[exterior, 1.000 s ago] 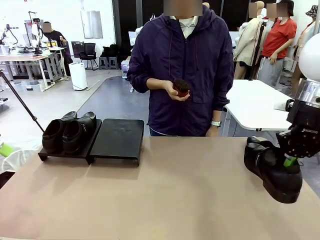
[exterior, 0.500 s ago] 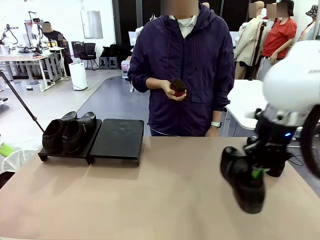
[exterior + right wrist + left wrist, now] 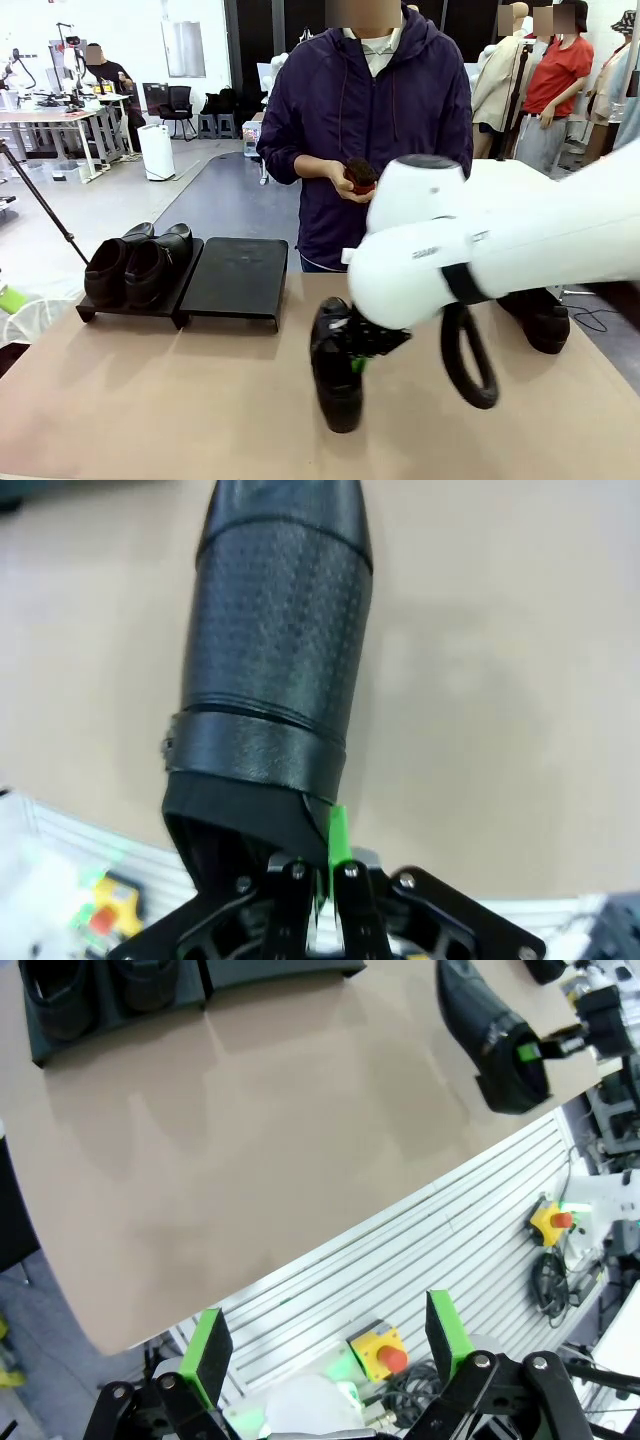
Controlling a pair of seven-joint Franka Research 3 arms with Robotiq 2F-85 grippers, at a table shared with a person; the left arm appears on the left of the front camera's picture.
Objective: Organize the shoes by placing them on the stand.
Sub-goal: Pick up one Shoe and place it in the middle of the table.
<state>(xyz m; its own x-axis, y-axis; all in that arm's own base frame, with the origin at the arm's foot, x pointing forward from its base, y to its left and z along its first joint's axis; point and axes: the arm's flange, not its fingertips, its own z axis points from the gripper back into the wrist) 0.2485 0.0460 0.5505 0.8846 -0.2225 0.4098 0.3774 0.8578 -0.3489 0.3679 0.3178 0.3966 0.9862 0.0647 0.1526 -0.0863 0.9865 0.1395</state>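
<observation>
Black loafer (image 3: 336,385) pinched at heel rim by clenched right gripper (image 3: 357,362), toe pointing away above mid-table, right of stand (image 3: 245,300). Left gripper (image 3: 328,1332) spread, empty. Judged best: level the sole, align over vacant right platform (image 3: 232,265) beside seated pair (image 3: 135,265), lower before release.

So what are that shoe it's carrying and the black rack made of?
The shoe looks like black leather or a look-alike: it has a fine pebbled grain on top, a soft sheen, and a smoother band across it. The rack looks like matte black metal or plastic. Its surface is flat and dull with no shine, and I can't tell which it is.
</observation>
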